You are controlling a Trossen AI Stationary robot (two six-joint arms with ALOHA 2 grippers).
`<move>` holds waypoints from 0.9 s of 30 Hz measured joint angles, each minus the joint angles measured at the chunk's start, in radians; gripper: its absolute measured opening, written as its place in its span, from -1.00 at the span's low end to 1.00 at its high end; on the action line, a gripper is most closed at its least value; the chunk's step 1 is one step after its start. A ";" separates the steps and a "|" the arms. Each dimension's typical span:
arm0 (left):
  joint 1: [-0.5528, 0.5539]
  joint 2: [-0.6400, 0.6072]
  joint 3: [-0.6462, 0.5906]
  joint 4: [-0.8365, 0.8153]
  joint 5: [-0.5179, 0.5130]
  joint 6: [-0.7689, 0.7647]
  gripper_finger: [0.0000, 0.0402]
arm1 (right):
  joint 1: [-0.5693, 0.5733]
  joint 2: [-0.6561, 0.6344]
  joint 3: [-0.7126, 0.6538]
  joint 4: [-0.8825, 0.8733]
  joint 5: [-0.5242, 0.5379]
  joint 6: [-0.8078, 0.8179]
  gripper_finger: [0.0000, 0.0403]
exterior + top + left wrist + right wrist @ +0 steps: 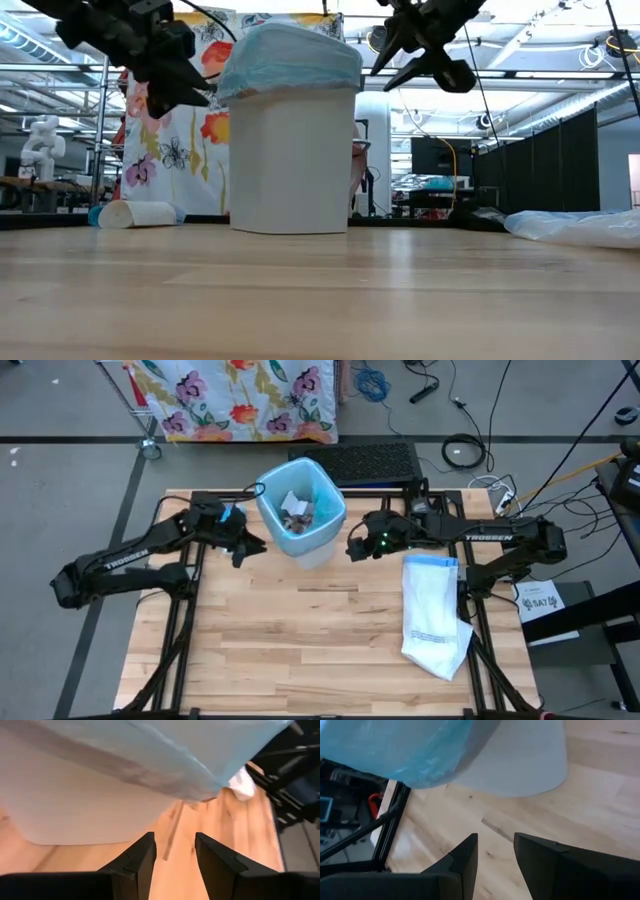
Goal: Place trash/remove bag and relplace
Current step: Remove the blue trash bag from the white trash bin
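A white bin [290, 160] stands on the table toward the far edge, at its middle. The light-blue bag [320, 525] lines it and is folded down over the rim [290, 55]. Crumpled trash [297, 510] lies inside. My left gripper [250, 546] hovers open just left of the bin, near the rim [195, 95]. Its fingers [145, 855] point at the bin wall below the bag's hem. My right gripper [353, 548] hovers open just right of the bin [412, 65], also apart from it [495, 840]. The white replacement bag [433, 615] lies flat on the table at the right.
A blue-and-white cylinder [140, 213] lies on its side at the far left. A black keyboard [355, 460] sits beyond the far edge, behind the bin. Bare wood [300, 650] stretches from the bin to the near edge.
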 joint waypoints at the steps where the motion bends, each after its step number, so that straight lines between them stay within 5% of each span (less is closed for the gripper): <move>1: 0.000 -0.010 0.000 -0.004 -0.014 0.000 -0.29 | 0.003 0.000 0.000 -0.001 0.015 0.003 -0.41; 27: -0.019 0.007 0.001 0.177 -0.020 -0.360 -0.29 | 0.010 0.000 0.000 -0.030 -0.019 -0.217 -0.41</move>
